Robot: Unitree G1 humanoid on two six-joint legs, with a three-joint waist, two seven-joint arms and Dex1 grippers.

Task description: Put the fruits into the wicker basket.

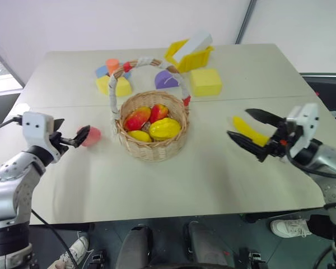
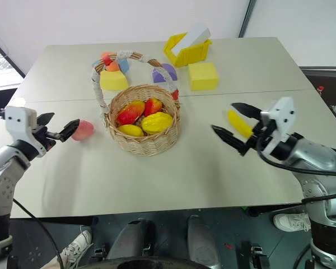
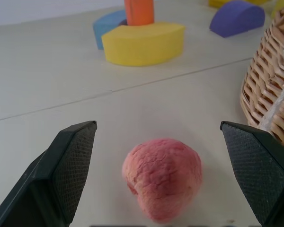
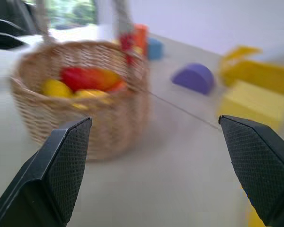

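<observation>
With both my jaws spread wide and empty, I should ease my left gripper (image 1: 85, 135) level around the peach (image 1: 92, 136), left of the wicker basket (image 1: 153, 147) at mid-frame, and pinch gently so it doesn't roll; the banana (image 1: 247, 130) waits at right.

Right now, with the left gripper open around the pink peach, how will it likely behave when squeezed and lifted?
The peach looks rounded, so a nudge may roll it. Its wrinkled, matte skin suggests decent grip for the left gripper. It seems small, probably light.
</observation>
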